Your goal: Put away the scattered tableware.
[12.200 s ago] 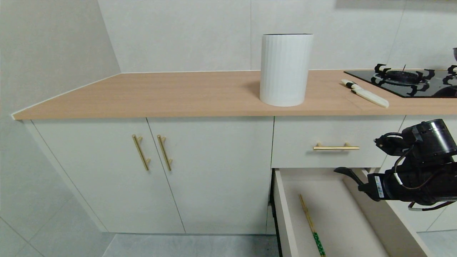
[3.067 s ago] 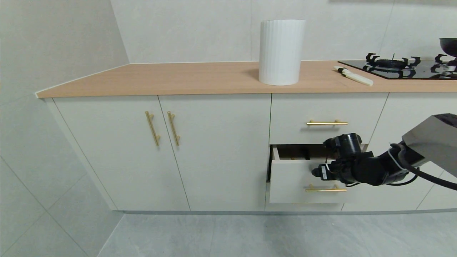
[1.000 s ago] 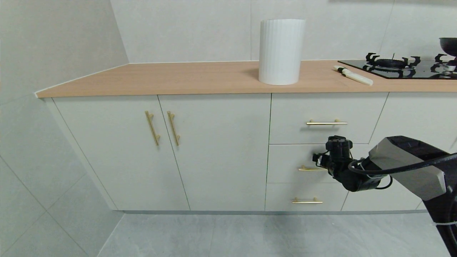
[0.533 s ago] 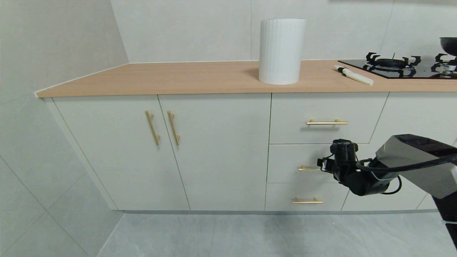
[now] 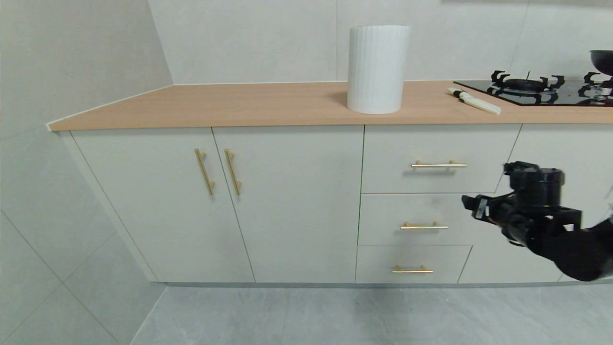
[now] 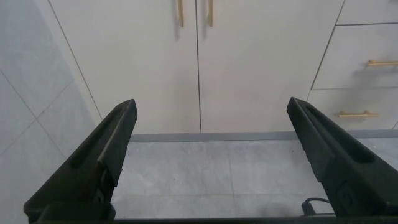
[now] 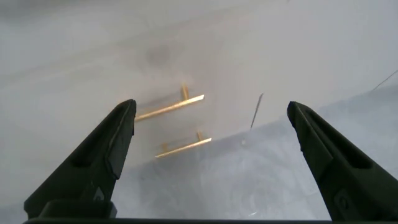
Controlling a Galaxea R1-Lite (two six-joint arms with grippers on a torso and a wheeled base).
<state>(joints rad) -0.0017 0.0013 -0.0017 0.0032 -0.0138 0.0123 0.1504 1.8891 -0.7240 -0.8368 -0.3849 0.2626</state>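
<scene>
Knife (image 5: 474,101) is lying on the bench (image 5: 239,105) by the stove (image 5: 527,93), right of the white canister (image 5: 377,69). Right fingers (image 7: 99,162) are spread wide with nothing in them, facing the shut drawers (image 5: 383,215). Left fingers (image 6: 99,162) are spread and empty too.

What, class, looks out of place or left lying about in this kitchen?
A cream-coloured knife lies loose and slanted on the wooden countertop, beside the black gas hob, while the three white drawers below are all shut. Nothing is spilled or damaged.
</scene>
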